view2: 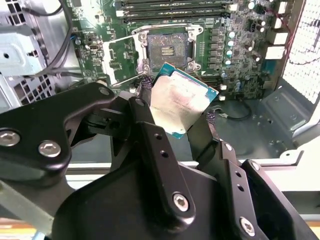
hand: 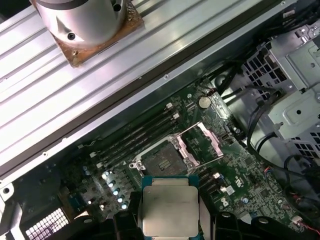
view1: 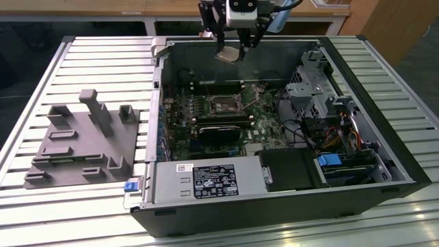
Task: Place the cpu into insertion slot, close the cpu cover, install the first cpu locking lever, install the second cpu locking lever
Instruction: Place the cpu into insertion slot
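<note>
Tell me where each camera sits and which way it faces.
Exterior view: off the arm, high up, looking down into the open computer case; the gripper hangs over its far side, shut on the cpu.
Second wrist view: on the arm behind the gripper, looking past it at the cpu and the insertion slot beyond.
First wrist view: on the arm, looking down on the motherboard; the arm's silver base and the gripper show.
Both wrist views share the held cpu and the empty insertion slot.
</note>
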`<action>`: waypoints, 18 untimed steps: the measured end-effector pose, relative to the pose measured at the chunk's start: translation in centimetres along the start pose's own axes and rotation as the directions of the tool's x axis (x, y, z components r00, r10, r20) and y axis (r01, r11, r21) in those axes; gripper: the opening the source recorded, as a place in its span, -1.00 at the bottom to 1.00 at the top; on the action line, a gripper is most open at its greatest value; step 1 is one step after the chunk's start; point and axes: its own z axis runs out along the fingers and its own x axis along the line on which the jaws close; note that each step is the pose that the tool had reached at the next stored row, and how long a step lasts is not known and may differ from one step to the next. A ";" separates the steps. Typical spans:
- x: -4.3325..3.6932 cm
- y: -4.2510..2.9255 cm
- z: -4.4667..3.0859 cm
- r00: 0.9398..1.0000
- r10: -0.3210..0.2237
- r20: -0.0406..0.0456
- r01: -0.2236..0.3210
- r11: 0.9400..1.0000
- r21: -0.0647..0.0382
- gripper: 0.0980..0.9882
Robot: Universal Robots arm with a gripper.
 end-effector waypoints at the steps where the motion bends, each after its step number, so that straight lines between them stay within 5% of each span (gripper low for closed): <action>1: 0.00 0.00 0.00 1.000 0.007 0.001 -0.007 1.000 0.000 -0.01; 18: 0.05 -0.03 0.03 0.990 0.139 0.012 -0.139 0.990 -0.004 -0.01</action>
